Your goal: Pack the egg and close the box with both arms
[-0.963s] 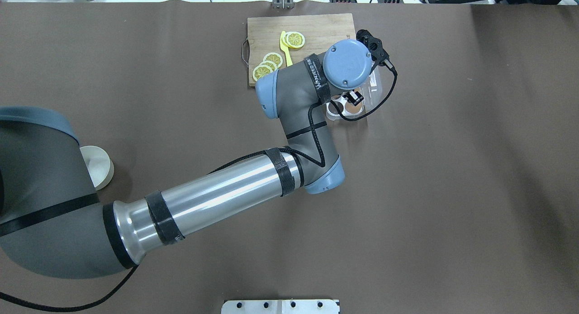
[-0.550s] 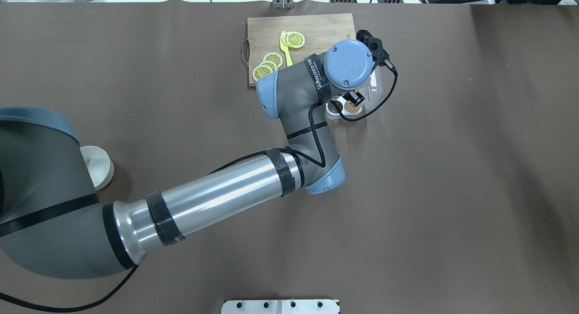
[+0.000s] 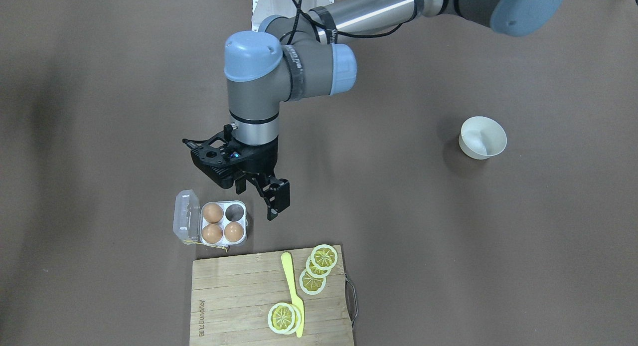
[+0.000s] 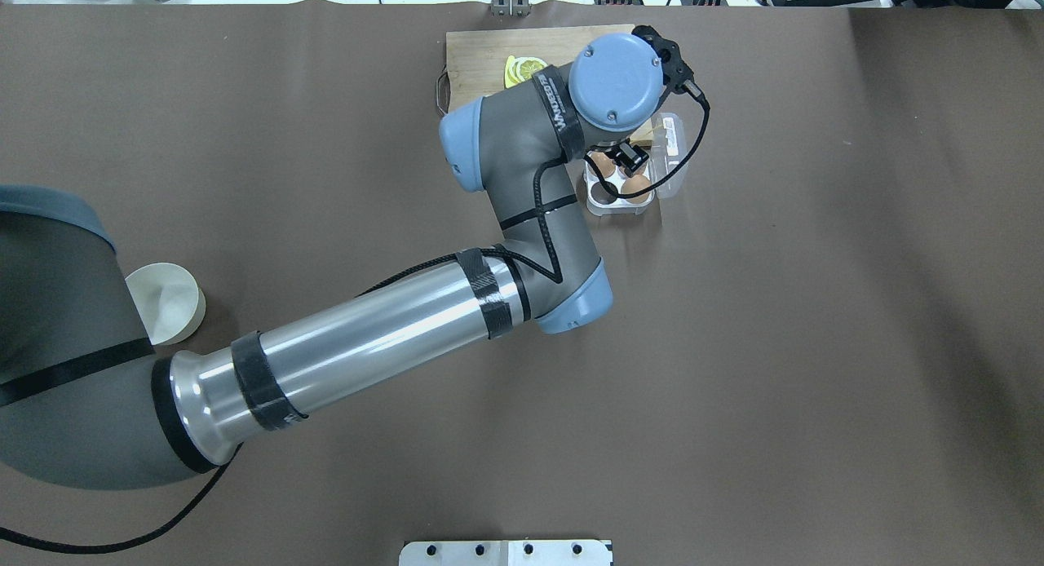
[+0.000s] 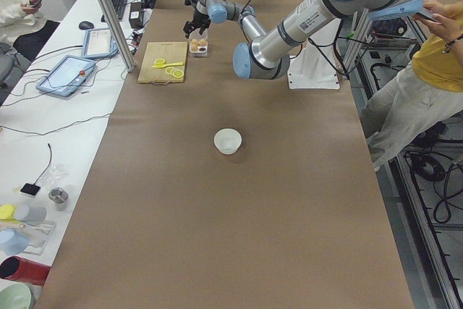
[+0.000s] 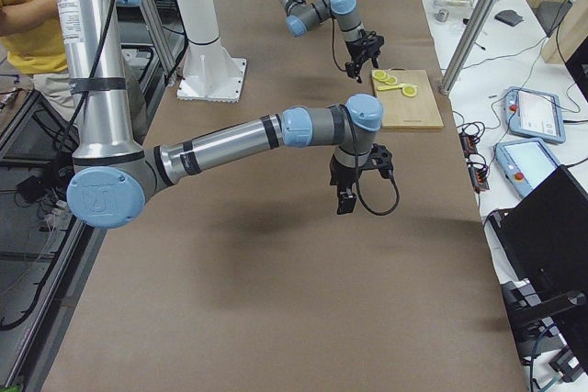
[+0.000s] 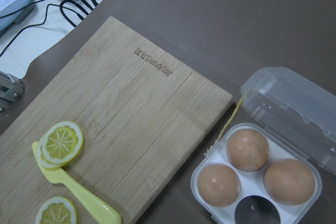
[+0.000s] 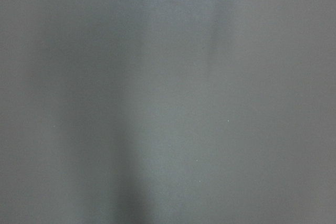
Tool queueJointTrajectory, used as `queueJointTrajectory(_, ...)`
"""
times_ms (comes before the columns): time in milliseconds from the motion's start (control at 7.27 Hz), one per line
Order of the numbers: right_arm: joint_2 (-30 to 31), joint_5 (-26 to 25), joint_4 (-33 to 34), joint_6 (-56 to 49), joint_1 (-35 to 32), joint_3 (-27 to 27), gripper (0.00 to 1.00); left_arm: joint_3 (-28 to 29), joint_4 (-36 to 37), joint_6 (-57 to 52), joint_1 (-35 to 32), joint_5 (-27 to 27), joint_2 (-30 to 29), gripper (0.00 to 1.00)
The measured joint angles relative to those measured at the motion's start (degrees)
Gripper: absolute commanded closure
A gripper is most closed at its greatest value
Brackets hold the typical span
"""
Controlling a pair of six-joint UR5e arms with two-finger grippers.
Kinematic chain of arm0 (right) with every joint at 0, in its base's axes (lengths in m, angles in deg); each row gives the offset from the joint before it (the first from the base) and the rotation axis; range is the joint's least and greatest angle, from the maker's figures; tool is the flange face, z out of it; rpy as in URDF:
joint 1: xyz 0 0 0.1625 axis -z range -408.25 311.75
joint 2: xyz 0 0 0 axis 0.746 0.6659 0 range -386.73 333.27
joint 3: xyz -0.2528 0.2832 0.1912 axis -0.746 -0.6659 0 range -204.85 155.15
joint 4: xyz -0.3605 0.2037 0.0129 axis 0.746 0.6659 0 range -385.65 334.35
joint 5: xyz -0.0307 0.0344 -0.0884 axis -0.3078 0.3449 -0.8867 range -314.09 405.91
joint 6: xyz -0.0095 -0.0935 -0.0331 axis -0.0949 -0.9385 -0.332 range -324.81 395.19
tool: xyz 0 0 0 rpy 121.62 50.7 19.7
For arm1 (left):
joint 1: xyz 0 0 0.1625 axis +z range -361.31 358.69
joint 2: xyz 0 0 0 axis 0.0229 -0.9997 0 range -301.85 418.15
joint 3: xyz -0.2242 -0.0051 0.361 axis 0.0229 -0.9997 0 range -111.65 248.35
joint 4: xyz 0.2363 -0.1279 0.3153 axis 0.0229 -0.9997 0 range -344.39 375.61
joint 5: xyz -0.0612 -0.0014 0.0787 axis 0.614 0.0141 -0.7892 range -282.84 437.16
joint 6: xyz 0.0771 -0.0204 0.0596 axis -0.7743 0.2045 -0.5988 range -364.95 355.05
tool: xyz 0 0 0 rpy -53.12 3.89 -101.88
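**Front-facing view.** The left gripper hangs above the table. Its fingers are spread wide and hold nothing. The box lies just beside and below it. The lid is laid open on the side away from the gripper. Three eggs sit in three cells, and the cell nearest the gripper is vacant. The board lies just past the box. The bowl stands well apart.

**Overhead view.** The left gripper is over the far cells of the box. Two eggs show beside it.

**Left wrist view.** The box lies below the tool with three eggs seated in it. The lid is open. The board alongside carries lemon slices.

**Right view.** The right gripper hangs over the table, well apart from the box. How far its fingers are apart cannot be told.

**Right wrist view.** Only the table shows.
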Motion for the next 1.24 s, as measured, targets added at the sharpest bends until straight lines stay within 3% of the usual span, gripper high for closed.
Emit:
queueJointTrajectory(412,-0.3,0.06,-0.07,0.0,0.04,0.16,0.0,-24.97,7.85,0.87,-8.07,12.28,18.72,0.03)
queueJointTrajectory(688,-0.45,0.14,-0.07,0.0,0.07,0.4,0.0,-37.7,13.64,4.07,-14.03,18.39,28.74,0.03)
queueJointTrajectory(962,-0.45,0.27,-0.07,0.0,0.09,0.71,0.0,-42.69,14.54,6.28,-19.92,22.74,38.64,0.03)
queueJointTrajectory(1238,-0.44,0.47,-0.07,0.04,0.12,1.0,0.0,-42.96,13.51,4.82,-26.95,27.81,47.05,0.03)
